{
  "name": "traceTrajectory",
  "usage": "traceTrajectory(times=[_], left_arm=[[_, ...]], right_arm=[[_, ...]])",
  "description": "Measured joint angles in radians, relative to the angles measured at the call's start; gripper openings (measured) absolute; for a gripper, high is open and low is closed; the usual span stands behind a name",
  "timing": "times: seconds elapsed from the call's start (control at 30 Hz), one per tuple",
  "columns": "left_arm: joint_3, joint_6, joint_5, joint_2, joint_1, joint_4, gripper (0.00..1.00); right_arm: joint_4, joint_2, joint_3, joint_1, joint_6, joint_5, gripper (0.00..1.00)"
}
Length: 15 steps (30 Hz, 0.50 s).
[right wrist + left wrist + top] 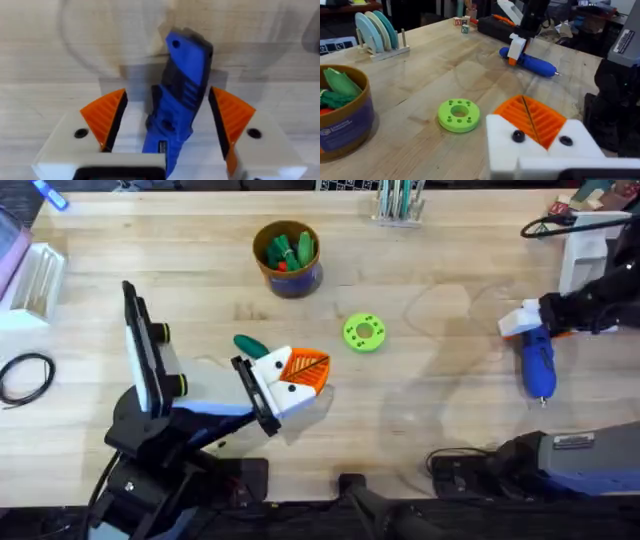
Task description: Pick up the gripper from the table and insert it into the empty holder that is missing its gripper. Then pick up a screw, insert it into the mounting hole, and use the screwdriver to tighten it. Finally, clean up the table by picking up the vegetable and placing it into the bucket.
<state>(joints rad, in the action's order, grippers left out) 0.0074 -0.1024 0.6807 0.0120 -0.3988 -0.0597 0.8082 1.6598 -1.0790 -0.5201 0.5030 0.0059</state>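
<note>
Right claw released, pads either side of the screwdriver, which lies flat on the bench, long axis running from the claw toward your base, bit nearest you. Left claw clenched, empty; the vegetable lies right beside it. The bucket already holds green pieces.
</note>
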Motion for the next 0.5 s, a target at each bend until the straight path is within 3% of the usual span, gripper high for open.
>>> traceTrajectory(times=[0.27,0.43,0.5], left_arm=[[0.0,0.0,0.0,0.0,0.0,0.0,0.004],[0.0,0.0,0.0,0.0,0.0,0.0,0.004],[0.0,0.0,0.0,0.0,0.0,0.0,0.004]], right_arm=[[-0.034,0.049,-0.002,0.0,-0.009,0.002,0.953],[-0.037,0.049,-0.002,-0.002,-0.011,0.009,0.563],[-0.04,0.049,-0.001,-0.003,-0.012,0.013,0.34]])
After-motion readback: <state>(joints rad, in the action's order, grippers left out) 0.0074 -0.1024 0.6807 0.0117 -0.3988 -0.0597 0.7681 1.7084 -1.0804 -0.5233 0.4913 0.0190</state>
